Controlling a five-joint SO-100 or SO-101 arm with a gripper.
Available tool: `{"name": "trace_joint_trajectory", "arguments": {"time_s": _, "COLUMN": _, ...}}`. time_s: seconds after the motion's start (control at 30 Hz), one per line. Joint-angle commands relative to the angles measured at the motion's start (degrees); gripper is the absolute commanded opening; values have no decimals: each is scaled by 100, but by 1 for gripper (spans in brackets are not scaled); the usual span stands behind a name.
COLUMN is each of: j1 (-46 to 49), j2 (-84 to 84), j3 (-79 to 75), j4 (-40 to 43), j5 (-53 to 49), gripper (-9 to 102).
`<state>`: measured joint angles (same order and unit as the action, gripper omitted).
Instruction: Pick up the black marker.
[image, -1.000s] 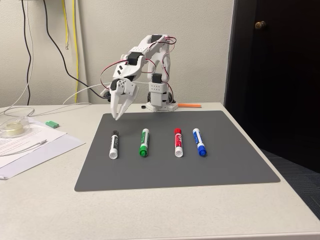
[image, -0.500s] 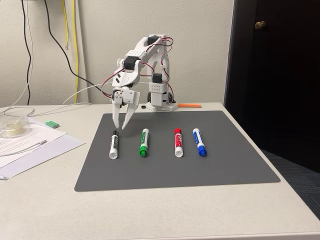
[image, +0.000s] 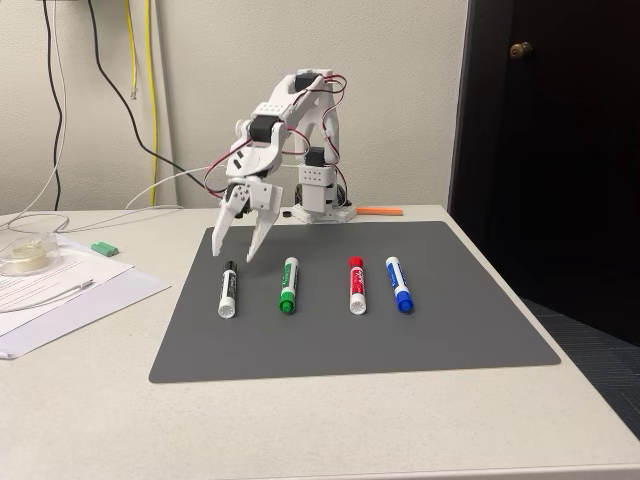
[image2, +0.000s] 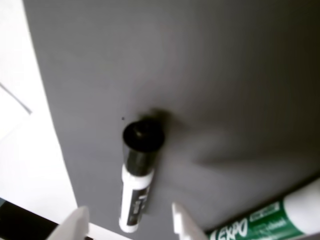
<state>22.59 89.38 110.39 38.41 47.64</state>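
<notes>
gray mat (image: 420, 320): green marker (image: 288, 284) beside black marker (image: 228, 289)

White plastic arm (image: 285, 120), black servo blocks, thin red and white wires looped along links; gripper (image: 238, 251) with long pointed white fingers (image: 262, 240).

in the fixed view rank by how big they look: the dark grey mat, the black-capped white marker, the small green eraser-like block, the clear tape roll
1. Dark grey mat, by far the largest.
2. Clear tape roll and black-capped white marker: similar extent, and the roll is blurry, so unranked.
3. Small green block, the smallest.
</notes>
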Motion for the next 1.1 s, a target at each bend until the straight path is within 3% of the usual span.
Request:
{"name": "trace_joint_trajectory", "arguments": {"time_s": 0.0, "j1": -114, "j2": -53, "j3": -185, "j4": -211, "j5": 35, "gripper": 26}}
{"name": "trace_joint_trajectory", "arguments": {"time_s": 0.63, "j1": -272, "j2": -782, "j3": -246, "j4": -993, "j5": 290, "gripper": 22}}
{"name": "trace_joint_trajectory", "arguments": {"time_s": 1.07, "j1": -264, "j2": -940, "j3": -246, "j4": -1160, "j5": 387, "gripper": 6}}
